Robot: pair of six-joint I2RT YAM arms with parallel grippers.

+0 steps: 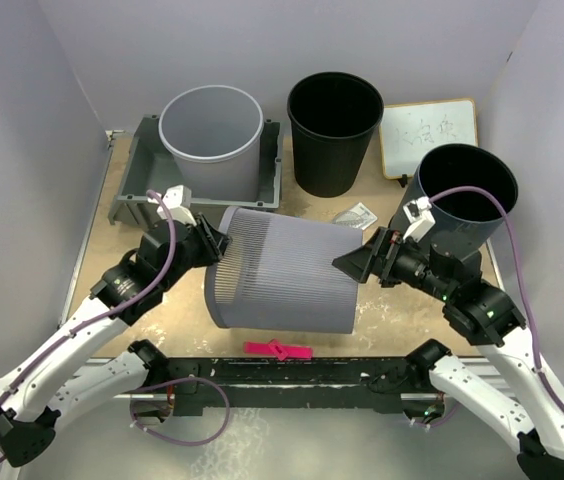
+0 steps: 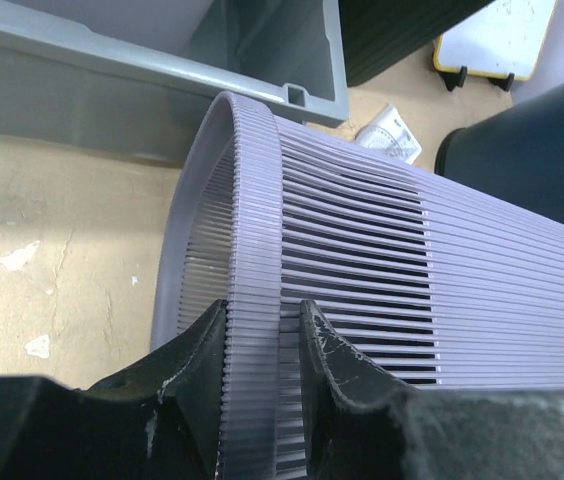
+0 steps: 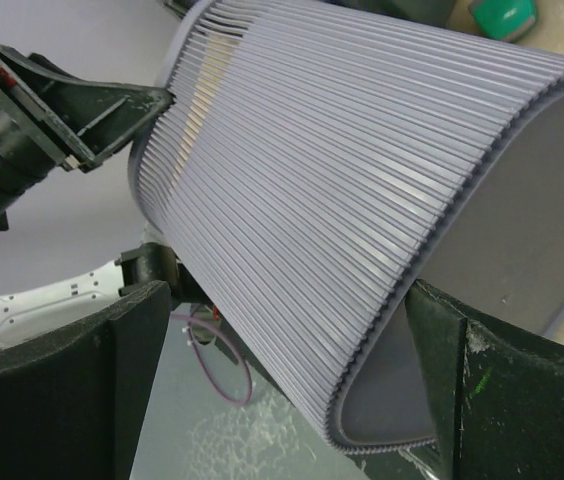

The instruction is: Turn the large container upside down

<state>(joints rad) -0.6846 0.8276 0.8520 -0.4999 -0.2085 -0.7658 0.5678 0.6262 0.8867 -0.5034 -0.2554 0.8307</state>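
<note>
Black fingers (image 2: 197, 385) of the left gripper (image 2: 262, 312) sit closest, clamped on the rolled rim of the large ribbed grey plastic container (image 1: 282, 280), one finger inside the mouth and one outside. That container lies on its side on the wooden table (image 1: 184, 325), mouth toward the left gripper and flat base toward the right gripper (image 1: 347, 262). Over there the jaws stand wide apart, straddling the upper edge of the base; whether they touch it I cannot tell. Beyond the left gripper a smooth pale grey bucket (image 1: 212, 125) stands in a grey plastic tray (image 1: 134, 175). Just behind the right gripper stands a dark round bin (image 1: 462, 195). Farther off is a black bin (image 1: 334, 125), beside a small whiteboard (image 1: 429, 135). Between the two grippers, on the near side of the container, lies a pink clip (image 1: 279, 349).
</note>
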